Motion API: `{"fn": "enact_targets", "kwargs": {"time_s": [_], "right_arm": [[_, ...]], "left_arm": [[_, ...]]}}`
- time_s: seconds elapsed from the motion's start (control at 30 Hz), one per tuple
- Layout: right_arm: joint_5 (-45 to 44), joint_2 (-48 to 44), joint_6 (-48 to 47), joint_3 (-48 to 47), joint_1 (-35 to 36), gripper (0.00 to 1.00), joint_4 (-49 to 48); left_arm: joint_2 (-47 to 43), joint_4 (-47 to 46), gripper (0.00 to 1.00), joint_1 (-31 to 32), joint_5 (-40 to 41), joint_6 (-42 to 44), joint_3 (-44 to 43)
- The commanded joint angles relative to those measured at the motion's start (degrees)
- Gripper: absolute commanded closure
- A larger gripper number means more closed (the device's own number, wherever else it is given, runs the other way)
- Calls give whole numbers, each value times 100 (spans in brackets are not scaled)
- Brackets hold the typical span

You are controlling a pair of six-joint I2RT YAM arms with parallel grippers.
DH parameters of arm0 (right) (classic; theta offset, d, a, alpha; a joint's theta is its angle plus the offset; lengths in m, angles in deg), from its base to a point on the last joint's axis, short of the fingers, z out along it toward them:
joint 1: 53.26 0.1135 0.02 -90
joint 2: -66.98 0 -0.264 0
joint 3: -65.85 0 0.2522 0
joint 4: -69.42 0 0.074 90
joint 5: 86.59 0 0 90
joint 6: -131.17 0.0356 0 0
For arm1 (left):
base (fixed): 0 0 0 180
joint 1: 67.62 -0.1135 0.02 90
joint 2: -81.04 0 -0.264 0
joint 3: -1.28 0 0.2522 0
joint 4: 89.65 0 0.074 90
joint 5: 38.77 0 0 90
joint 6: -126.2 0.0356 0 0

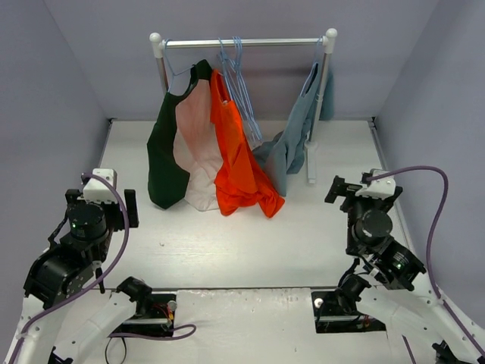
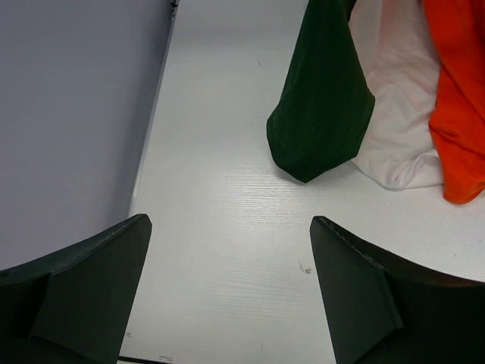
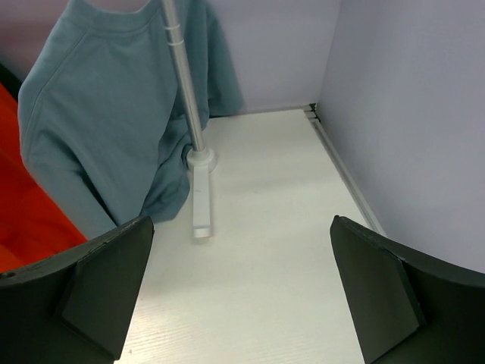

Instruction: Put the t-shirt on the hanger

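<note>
- At the far end of the white table (image 1: 250, 243), a clothes rack (image 1: 242, 42) stands with three garments hanging off its rail; their lower ends reach the tabletop
- orange t-shirt (image 1: 236, 163) is the middle garment; its top is up near the rail, its hem is bunched on the table; whether a hanger is inside it cannot be told
- bunch of pale-blue hangers (image 1: 241, 87) hooked on the rail, just beside the t-shirt's upper right edge; they hang bare, with their lower ends dropping behind the fabric
- green-and-white garment (image 1: 163, 163) is left of the t-shirt and touching it; in the left wrist view its dark green tip and white part rest on the table, with the orange at the right edge
- grey-blue garment (image 1: 292, 148) hangs at the right end by the rack post (image 3: 182, 76); its lower part drapes near the rack foot (image 3: 199, 205), and orange fabric shows at the left edge of the right wrist view
- left gripper (image 2: 227, 296) sits low at the near left, well apart from the clothes; fingers spread wide, nothing between them, only bare table below
- right gripper (image 3: 239, 296) is at the near right, facing the rack foot and the grey-blue garment; fingers spread wide, holding nothing, not touching the rack
- both arm bases are at the near edge, with purple cables (image 1: 432, 227) looping off the wrists
</note>
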Motion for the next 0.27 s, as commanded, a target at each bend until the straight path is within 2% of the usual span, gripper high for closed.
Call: {"fn": "enact_targets", "kwargs": {"time_s": [0.0, 0.23], "right_arm": [[116, 267, 168, -284, -9, 0, -386], [260, 456, 168, -330, -46, 0, -441]], "left_arm": [[-23, -294, 19, -40, 178, -130, -57], [-25, -294, 18, -40, 191, -107, -14]]}}
